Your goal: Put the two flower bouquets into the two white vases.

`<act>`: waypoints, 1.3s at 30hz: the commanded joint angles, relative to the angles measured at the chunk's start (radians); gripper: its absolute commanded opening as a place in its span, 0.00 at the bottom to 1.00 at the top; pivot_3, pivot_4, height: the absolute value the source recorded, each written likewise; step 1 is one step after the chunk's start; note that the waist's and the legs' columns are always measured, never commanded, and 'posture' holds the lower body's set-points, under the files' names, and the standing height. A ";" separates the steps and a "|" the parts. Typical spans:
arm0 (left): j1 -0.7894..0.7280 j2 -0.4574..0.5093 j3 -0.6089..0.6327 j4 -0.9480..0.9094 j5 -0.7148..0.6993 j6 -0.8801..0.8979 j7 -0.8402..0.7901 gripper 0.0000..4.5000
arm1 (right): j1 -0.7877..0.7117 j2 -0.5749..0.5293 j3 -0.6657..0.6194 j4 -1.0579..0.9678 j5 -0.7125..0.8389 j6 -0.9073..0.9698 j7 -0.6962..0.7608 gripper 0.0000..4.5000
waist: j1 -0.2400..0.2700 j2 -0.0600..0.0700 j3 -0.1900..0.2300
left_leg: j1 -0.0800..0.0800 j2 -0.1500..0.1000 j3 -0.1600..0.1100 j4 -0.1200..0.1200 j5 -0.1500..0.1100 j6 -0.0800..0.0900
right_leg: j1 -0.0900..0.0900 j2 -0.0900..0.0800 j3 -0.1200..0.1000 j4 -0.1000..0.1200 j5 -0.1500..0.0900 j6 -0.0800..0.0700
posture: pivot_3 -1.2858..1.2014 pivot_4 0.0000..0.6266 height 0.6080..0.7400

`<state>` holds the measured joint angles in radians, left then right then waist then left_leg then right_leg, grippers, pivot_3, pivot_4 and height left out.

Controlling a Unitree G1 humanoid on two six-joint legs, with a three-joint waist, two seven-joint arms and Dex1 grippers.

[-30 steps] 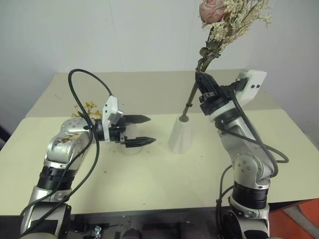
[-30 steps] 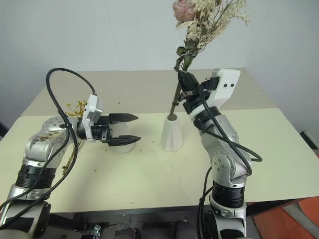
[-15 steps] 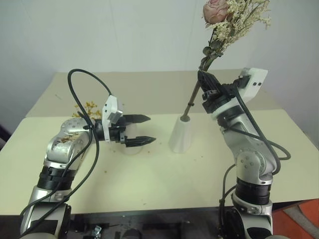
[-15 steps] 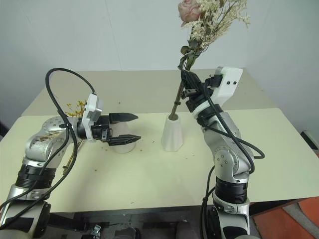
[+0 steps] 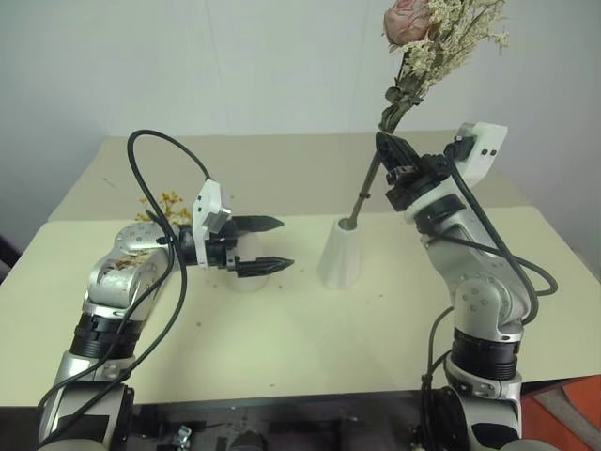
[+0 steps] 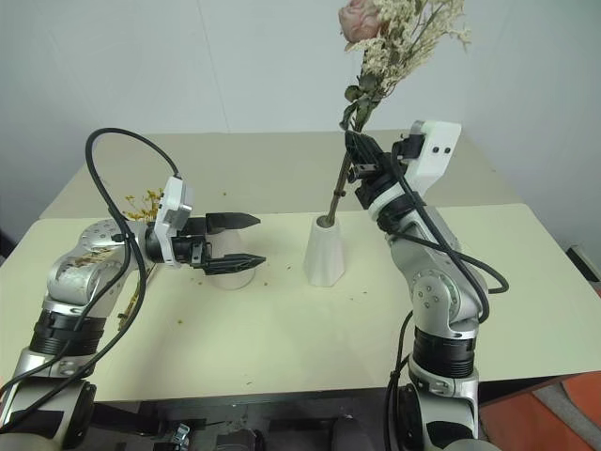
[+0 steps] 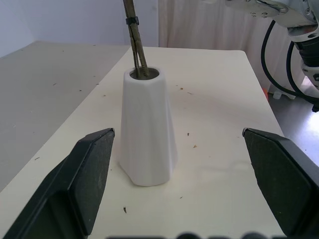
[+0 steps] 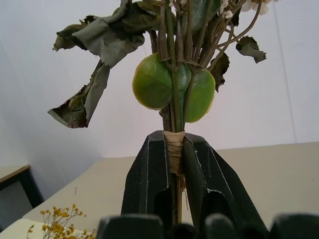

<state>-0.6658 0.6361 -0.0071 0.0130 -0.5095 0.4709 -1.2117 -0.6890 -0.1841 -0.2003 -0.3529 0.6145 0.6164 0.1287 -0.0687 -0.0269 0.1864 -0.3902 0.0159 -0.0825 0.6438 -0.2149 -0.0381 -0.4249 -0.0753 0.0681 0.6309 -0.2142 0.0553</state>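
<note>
Your two head views look forward and down over the surface (image 5: 282, 348), both catching the cone vase (image 5: 340, 256) and both arms. Left wrist cam sits close to that same vase (image 7: 148, 130), facing it level. Right wrist cam looks up the stems (image 8: 174, 144), really close.

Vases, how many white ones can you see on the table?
2. A cone vase stands mid-table with the rose bunch's stems in it; a wider vase sits mostly hidden behind the left gripper.

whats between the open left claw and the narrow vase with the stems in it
Nothing. In the left wrist view the narrow white vase stands apart from the open left claw, with only bare table and a few specks of debris between.
</note>
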 commanded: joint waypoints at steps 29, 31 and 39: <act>-0.006 -0.004 0.013 -0.017 -0.003 -0.022 0.009 1.00 | 0.117 0.013 0.145 -0.062 -0.140 -0.217 0.123 0.05 | -0.001 0.000 0.000 | 0.000 0.000 0.000 0.000 0.000 0.000 | 0.000 0.000 0.000 0.000 0.000 0.001 | 0.52 0.24 1.00; -0.006 -0.004 0.014 -0.017 -0.003 -0.023 0.009 1.00 | 0.125 0.014 0.156 -0.055 -0.156 -0.230 0.129 0.05 | 0.000 0.000 0.000 | 0.000 0.000 0.000 0.000 0.000 0.000 | 0.000 0.000 0.000 0.000 0.000 0.001 | 0.52 0.24 1.00; 0.002 -0.001 0.017 -0.025 -0.006 -0.025 0.010 1.00 | 0.166 0.024 0.196 -0.041 -0.215 -0.272 0.145 0.05 | -0.001 0.000 0.000 | 0.000 0.000 0.000 0.000 0.000 0.000 | 0.000 0.000 0.000 0.000 0.000 0.001 | 0.52 0.24 1.00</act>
<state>-0.6635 0.6284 -0.0074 0.0135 -0.5094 0.4615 -1.2038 -0.5218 -0.1655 -0.0099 -0.3732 0.4093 0.3830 0.2637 -0.0693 -0.0270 0.1864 -0.3900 0.0160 -0.0825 0.6437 -0.2149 -0.0381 -0.4249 -0.0751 0.0681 0.6306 -0.2146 0.0560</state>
